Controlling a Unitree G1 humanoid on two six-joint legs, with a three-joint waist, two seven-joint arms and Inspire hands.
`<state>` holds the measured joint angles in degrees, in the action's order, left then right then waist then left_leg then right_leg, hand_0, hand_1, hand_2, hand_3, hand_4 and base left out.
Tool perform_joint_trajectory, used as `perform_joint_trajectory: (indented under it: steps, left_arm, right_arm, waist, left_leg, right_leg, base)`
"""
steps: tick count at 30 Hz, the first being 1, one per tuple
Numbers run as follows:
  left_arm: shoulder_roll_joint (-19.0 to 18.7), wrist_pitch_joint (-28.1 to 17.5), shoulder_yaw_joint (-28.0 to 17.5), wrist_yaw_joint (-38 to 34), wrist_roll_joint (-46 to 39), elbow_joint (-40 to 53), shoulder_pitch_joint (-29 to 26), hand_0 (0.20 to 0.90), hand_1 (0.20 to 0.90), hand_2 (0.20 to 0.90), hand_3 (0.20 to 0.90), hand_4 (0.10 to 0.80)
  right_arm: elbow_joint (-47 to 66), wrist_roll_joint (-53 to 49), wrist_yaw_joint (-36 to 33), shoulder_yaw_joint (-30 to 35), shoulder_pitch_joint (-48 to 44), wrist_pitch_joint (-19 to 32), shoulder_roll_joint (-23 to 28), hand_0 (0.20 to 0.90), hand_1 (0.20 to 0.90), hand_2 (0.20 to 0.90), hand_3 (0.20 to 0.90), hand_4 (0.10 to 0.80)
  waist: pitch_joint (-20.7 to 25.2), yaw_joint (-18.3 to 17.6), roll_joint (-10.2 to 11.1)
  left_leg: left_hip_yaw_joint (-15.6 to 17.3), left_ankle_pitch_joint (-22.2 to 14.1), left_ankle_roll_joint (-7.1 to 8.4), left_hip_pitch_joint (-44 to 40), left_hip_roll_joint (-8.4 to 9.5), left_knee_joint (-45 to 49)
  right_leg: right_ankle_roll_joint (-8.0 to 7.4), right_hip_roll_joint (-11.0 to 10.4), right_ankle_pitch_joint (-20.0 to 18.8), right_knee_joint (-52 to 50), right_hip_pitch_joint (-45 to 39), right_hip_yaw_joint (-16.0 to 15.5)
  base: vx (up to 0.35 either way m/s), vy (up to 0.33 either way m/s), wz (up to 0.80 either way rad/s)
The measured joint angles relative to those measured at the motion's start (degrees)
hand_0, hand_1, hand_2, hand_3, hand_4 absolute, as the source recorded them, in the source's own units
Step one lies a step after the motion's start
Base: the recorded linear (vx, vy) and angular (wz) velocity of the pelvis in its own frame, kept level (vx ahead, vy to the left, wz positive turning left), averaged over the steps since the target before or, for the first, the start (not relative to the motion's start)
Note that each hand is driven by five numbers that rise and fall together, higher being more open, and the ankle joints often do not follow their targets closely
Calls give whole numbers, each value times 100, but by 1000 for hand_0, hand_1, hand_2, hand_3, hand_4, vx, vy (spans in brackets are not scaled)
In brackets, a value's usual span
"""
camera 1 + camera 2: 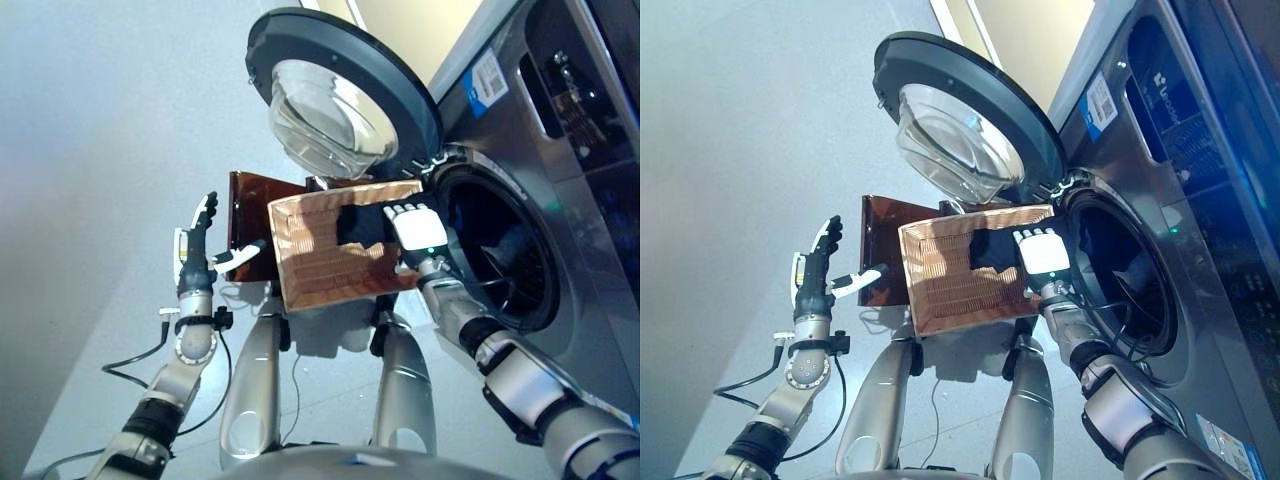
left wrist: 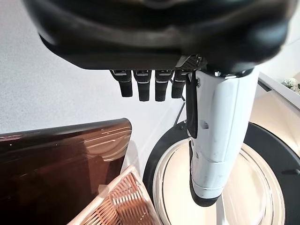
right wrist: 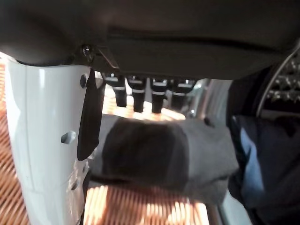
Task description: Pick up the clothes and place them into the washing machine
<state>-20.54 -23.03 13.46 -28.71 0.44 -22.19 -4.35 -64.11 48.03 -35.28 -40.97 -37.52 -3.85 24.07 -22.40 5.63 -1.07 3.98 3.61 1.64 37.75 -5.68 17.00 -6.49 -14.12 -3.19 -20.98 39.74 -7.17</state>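
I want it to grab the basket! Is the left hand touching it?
Apart. The left eye view shows the left hand open, a dark brown panel visible between it and the basket.

woven basket (image 1: 330, 255) is a coppery orange-brown, dark grey cloth (image 3: 164, 157) sits in it, washing machine (image 1: 560, 180) is silver-grey with a black-rimmed door (image 1: 340, 90).

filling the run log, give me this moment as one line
left hand: open, idle left of basket | right hand: open over dark garment in wicker basket | washer door: open | drum: clothes already inside
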Motion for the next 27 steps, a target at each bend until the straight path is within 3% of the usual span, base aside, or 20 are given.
perform_joint_trajectory:
  steps: [6, 16, 27]
  left_arm:
    - [2, -11, -48, -4, -1, 180, 121, 900, 900, 900, 900, 800]
    - [-11, -14, -208, -6, 2, 259, 184, 900, 900, 900, 900, 800]
    - [-71, -14, -214, -9, 8, 424, 310, 900, 900, 900, 900, 800]
  right_arm:
    - [-162, 0, -16, -133, -83, -3, -29, 900, 900, 900, 900, 800]
    - [-532, -6, -131, -234, -380, -126, -203, 900, 900, 900, 900, 800]
    - [-928, 2, -221, -463, -867, -254, -176, 900, 900, 900, 900, 800]
  waist:
    - [10, 14, -5]
    - [40, 108, -16]
    - [63, 194, -28]
  left_leg:
    - [-192, -28, 36, 195, 43, 105]
    - [-294, -84, 95, 802, 46, 460]
    - [-383, -138, 82, 1323, 89, 688]
  right_leg:
    - [11, -5, 52, -156, 178, -17]
    - [107, -47, 269, -702, 810, -12]
    - [102, -109, 367, -988, 1307, -10]
  base:
    - [54, -20, 5]
    - [-11, -1, 5]
    - [-3, 9, 3]
